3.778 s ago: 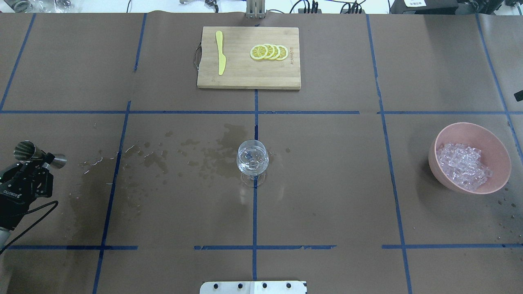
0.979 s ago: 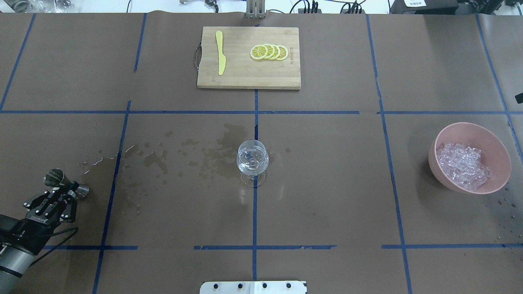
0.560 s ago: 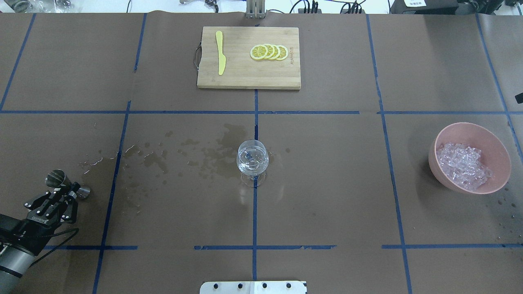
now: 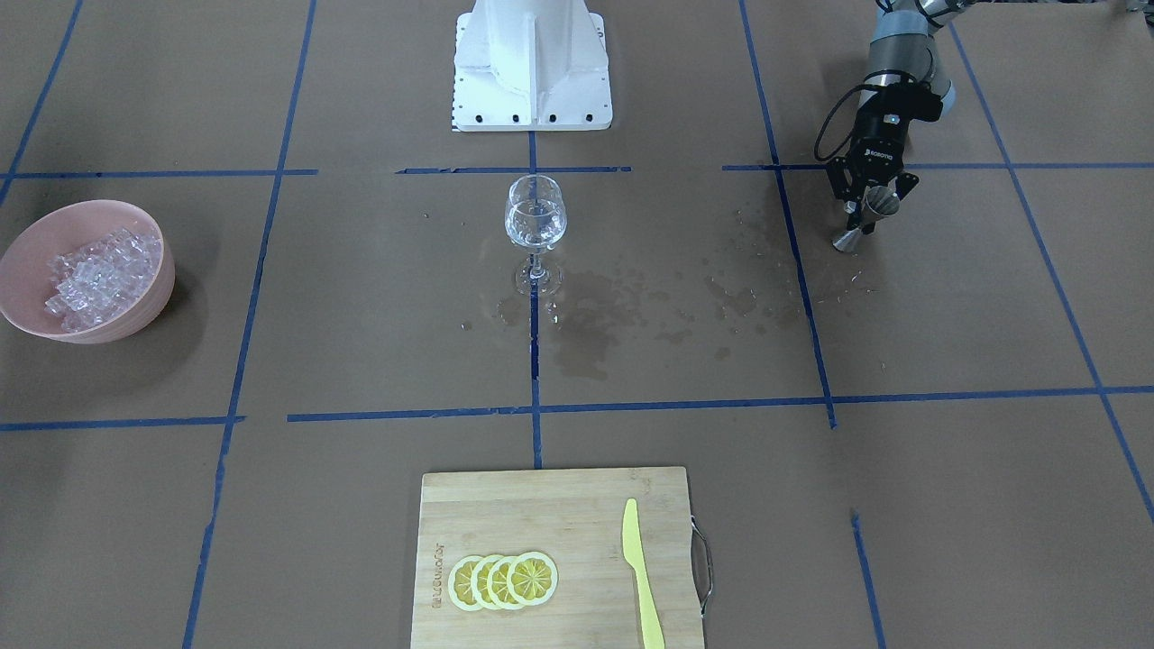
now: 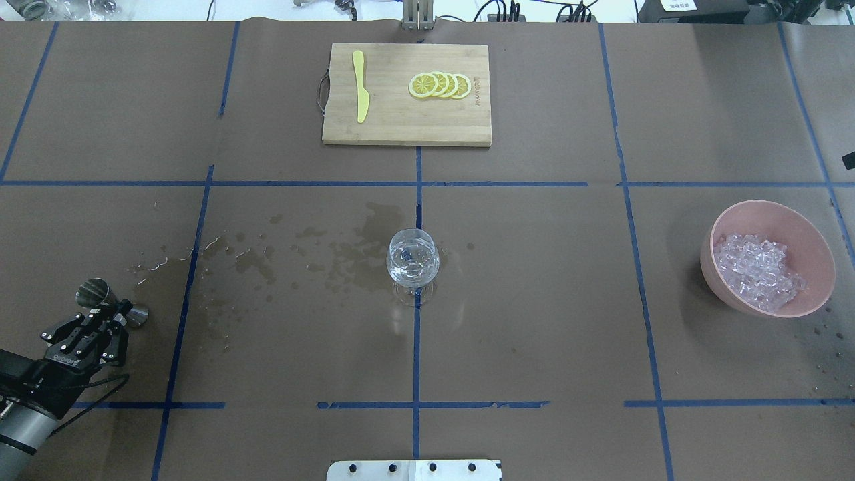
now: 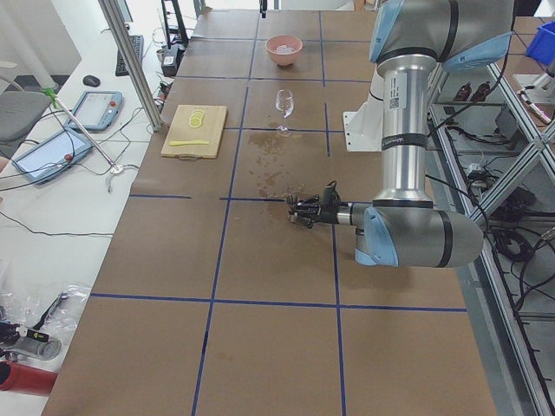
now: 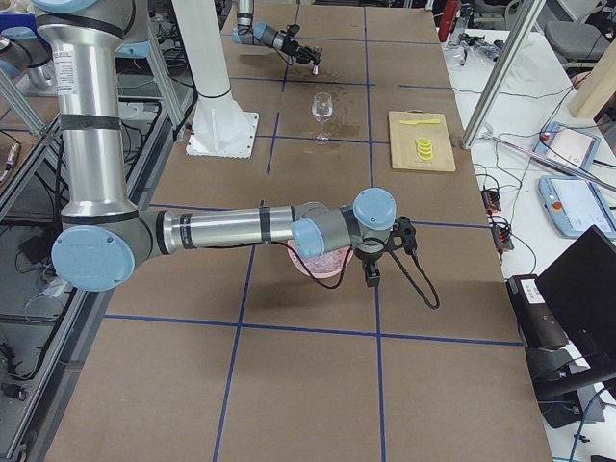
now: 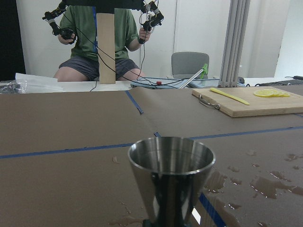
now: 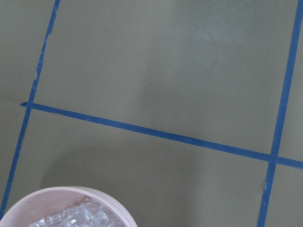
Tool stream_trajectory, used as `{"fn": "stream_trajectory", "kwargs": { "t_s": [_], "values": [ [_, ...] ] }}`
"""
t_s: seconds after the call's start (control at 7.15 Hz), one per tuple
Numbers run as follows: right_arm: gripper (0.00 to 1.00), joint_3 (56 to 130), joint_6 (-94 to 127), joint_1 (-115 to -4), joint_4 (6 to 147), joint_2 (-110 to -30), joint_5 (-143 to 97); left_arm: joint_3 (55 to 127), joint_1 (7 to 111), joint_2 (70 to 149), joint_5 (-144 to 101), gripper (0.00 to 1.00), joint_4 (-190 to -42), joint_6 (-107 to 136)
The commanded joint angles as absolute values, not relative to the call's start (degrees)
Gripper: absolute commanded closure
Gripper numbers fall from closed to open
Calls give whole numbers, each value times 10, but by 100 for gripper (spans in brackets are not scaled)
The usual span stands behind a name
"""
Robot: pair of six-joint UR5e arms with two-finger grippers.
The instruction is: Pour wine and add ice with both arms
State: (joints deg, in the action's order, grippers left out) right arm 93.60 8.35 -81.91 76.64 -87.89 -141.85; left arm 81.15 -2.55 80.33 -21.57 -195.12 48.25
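Left gripper [image 5: 115,312], well left of the wine glass [image 5: 413,259]: closed on upright jigger [image 5: 93,292], apparently parking it. Glass holds the wine [image 5: 412,268]. Right gripper [image 7: 370,277], well right, above ice [image 5: 758,270] in pink bowl [image 5: 768,203], seemingly for picking; it is wide open

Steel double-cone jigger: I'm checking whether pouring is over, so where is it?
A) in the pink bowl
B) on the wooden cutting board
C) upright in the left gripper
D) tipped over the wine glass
C: the steel double-cone jigger sits upright in the left gripper, well aside from the clear stemmed wine glass.
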Motion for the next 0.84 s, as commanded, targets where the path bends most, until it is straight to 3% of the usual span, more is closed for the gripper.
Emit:
{"fn": "stream_trajectory", "kwargs": {
  "t_s": [0.0,0.56,0.7],
  "values": [
    [0,936,83,-819,766,-879,-1419,811,-25,803,-219,90,-1951,483],
    [0,936,85,-819,766,-879,-1419,811,-25,802,-235,11,-1943,482],
    [0,936,89,-818,766,-879,-1419,811,-25,798,-254,11,-1947,481]
  ]
}}
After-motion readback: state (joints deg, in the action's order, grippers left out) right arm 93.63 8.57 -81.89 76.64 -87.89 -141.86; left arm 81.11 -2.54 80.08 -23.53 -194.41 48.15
